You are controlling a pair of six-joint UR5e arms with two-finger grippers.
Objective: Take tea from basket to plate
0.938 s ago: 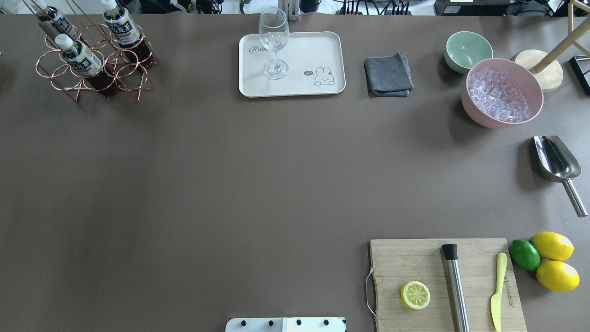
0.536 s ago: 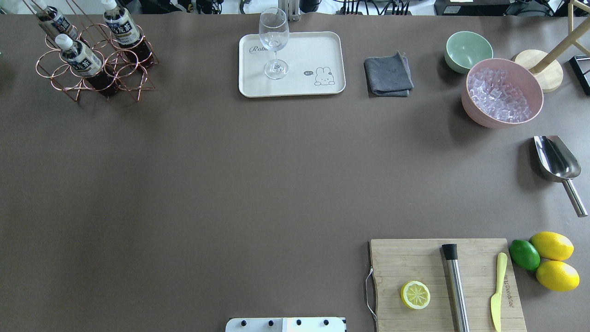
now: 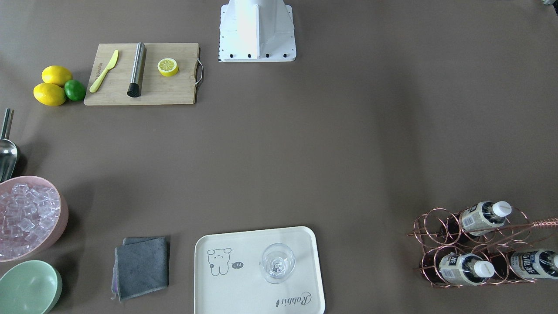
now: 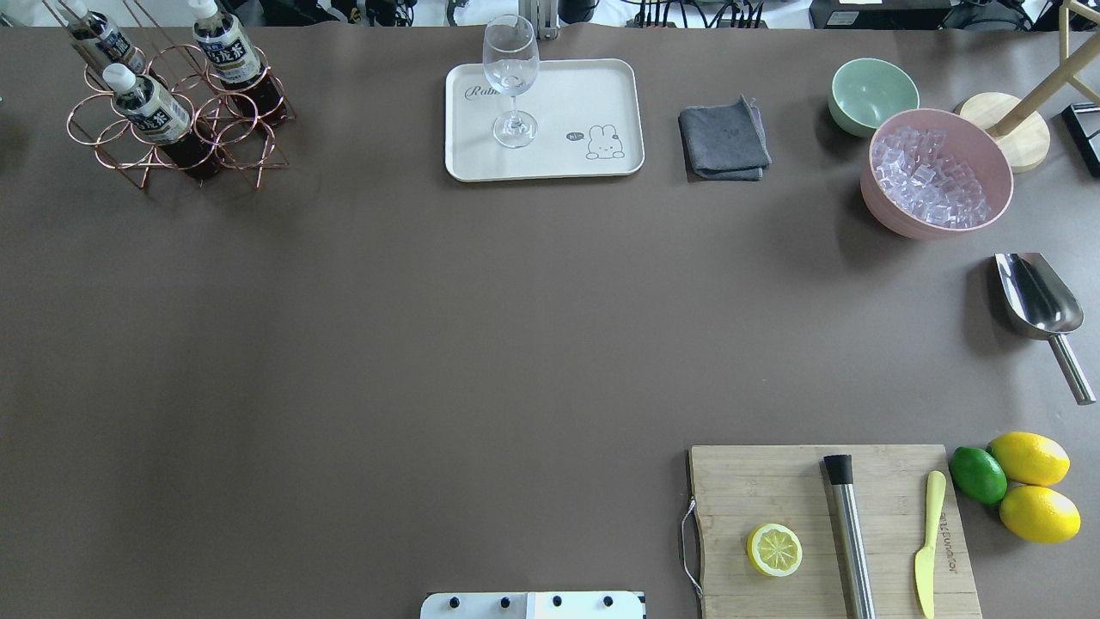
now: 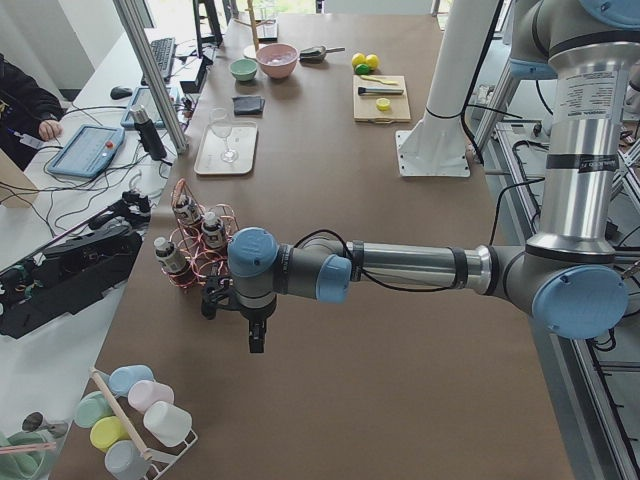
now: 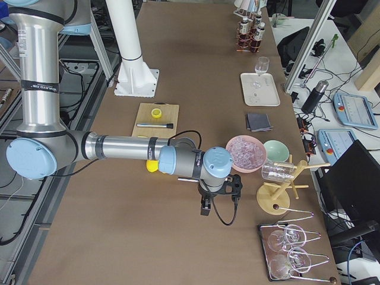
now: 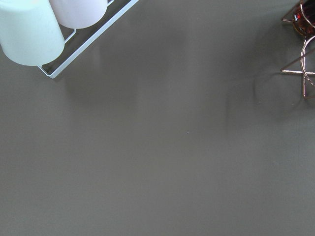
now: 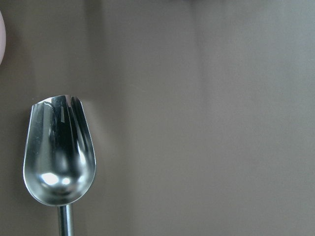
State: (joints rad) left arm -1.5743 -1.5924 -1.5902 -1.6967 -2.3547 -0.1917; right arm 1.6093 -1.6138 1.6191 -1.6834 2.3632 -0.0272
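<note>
Overhead view, upper left: the basket [image 4: 225,129] stands on the tabletop [image 4: 430,327] and holds all three bottles of tea [image 4: 155,114], each leaning in its own ring with the white cap uppermost. Upper centre: the plate [image 4: 593,94] carries one upright glass [image 4: 511,77] on its left half. It is well apart from the basket. Upper right: a pink bowl [image 4: 885,211] is filled with ice [image 4: 924,176]. A green bowl [image 4: 868,90] sits just beside it and a grey cloth [image 4: 724,142] lies between the plate and the bowls. Right edge: a steel scoop [image 4: 1035,297] lies on the tabletop. Lower right: a board [image 4: 756,490] bears a half lemon [image 4: 774,550], a steel bar [image 4: 849,533] and a yellow knife [image 4: 928,542].

Left side view, centre left: the left end effector [image 5: 257,335] hangs over bare tabletop near the basket. Right side view, lower centre: the right end effector [image 6: 206,208] hangs near the pink bowl. Whether the fingers of either are apart or together cannot be told.
</note>
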